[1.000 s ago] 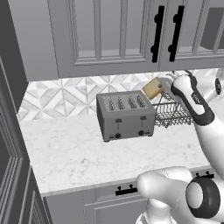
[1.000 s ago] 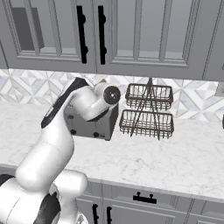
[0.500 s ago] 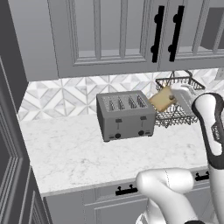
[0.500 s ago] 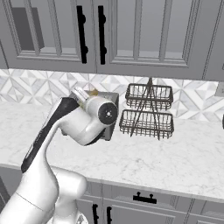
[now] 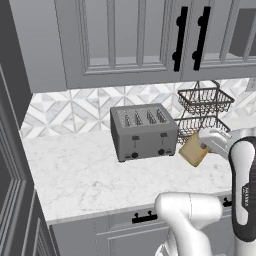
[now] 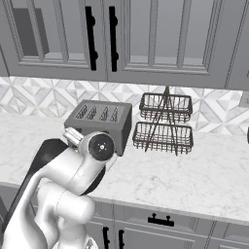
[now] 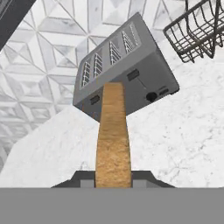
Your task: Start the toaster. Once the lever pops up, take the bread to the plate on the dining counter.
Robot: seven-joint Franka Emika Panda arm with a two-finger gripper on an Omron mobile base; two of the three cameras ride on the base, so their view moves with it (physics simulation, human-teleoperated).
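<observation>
— Where do we find the toaster (image 5: 143, 131)?

— On the worktop (image 5: 90, 175), back against the tiled wall (image 5: 75, 107), under the wall cabinets (image 5: 125, 40). The two-tier wire rack (image 5: 202, 112) stands just to its right.

— And the bread (image 5: 193, 150)?

— We see it off the toaster, in the air before the toaster's right front corner, in front of the rack's lower basket, between the jaws of the gripper (image 5: 202, 146). Drawers (image 5: 145, 222) sit below the worktop's front edge.

no readable text, no labels, no brand marks, no numbers on any surface except the brand lettering on the robot arm

wire basket rack (image 5: 204, 113) | grey wall cabinets (image 6: 146, 39) | marble worktop (image 5: 90, 175)
</observation>
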